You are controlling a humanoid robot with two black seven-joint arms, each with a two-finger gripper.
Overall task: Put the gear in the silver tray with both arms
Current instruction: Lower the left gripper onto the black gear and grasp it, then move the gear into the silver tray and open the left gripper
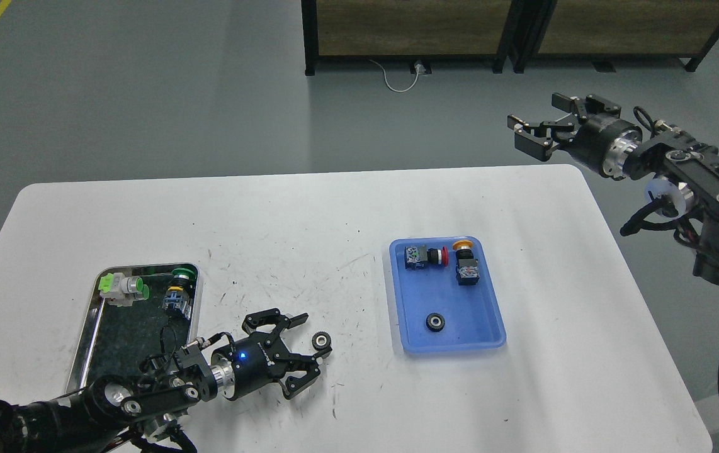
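Observation:
A small black gear (322,341) lies on the white table, right of the silver tray (80,357). My left gripper (305,343) is open and low over the table. Its fingertips (301,317) reach either side of this gear, which lies at the mouth of the jaws, ungripped. A second black gear (434,322) lies in the blue plastic tray (484,314). My right gripper (534,126) is open and empty, held high beyond the table's far right corner.
The silver tray holds a green-and-white switch (121,288) and a green-capped push button (178,288) at its far end. The blue tray holds a red push button (425,257) and a yellow-capped one (465,263). Dark cabinets (410,31) stand on the floor behind.

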